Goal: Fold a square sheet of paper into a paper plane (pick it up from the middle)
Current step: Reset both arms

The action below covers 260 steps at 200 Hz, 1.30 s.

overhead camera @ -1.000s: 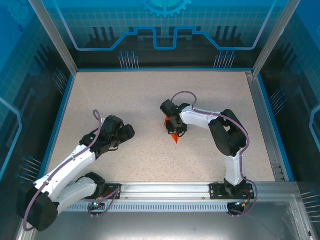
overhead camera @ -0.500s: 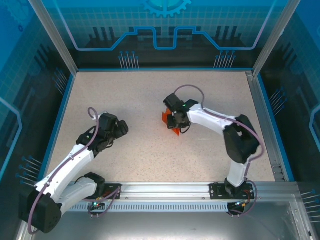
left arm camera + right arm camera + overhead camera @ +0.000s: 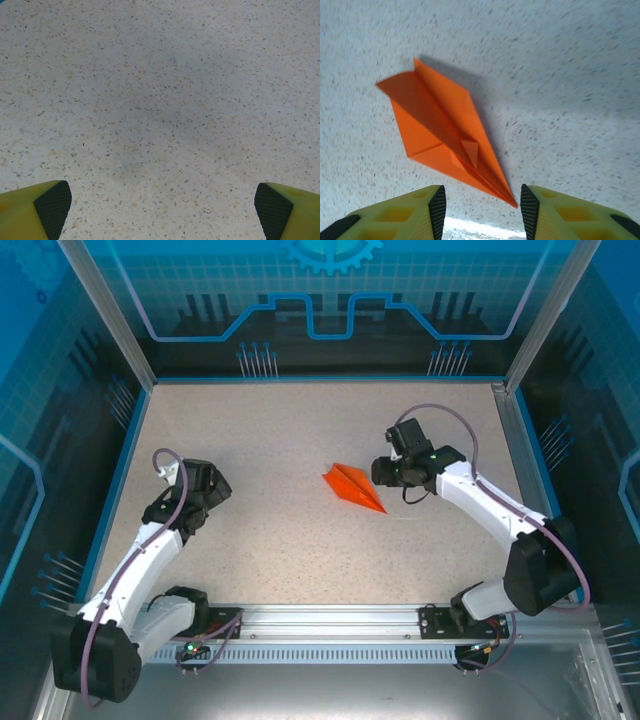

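Since the paper plane (image 3: 440, 132) lies free, we must withdraw gently — left pincer (image 3: 161, 202) wide open, right pincer (image 3: 482, 200) half-open, both empty.

Paper plane (image 3: 440, 135): bright orange. Table (image 3: 300, 430): beige, finely dark-speckled. Right gripper (image 3: 482, 205): yellow fingers (image 3: 395, 217), black pads (image 3: 438, 207). Enclosure walls (image 3: 60, 390): blue.

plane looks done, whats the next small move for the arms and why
Probably lift the right pincer up and away. The paper plane lies folded and flat on the table, its tip beside the open jaws but not gripped. The left pincer is open too, holding nothing.
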Each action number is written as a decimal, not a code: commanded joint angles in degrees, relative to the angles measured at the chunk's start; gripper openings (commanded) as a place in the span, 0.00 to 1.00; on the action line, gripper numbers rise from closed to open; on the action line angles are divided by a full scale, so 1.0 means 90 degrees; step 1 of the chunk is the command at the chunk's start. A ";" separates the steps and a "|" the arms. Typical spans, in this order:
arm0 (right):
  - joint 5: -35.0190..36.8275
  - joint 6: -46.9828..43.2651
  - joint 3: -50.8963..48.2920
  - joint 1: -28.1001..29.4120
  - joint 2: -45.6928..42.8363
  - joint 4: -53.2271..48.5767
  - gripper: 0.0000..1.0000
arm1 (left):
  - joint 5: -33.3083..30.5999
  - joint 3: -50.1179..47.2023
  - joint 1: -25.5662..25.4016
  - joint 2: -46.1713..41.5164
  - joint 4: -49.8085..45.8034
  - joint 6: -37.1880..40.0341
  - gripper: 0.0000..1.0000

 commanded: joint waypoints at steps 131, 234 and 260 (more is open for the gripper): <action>0.0896 -0.0256 -0.0451 -0.1282 -0.0360 0.0746 0.62 | -0.1065 -0.0794 0.0055 -0.0428 0.1499 0.0742 0.98; 0.1343 -0.2029 -0.3074 -0.2567 -0.1154 0.4827 0.82 | -0.0813 -0.1683 0.0063 0.1835 0.6030 0.2876 0.99; 0.0711 -0.2409 -0.3326 -0.2635 -0.0919 0.5835 0.82 | -0.0459 -0.1890 0.0072 0.2100 0.7144 0.3254 0.99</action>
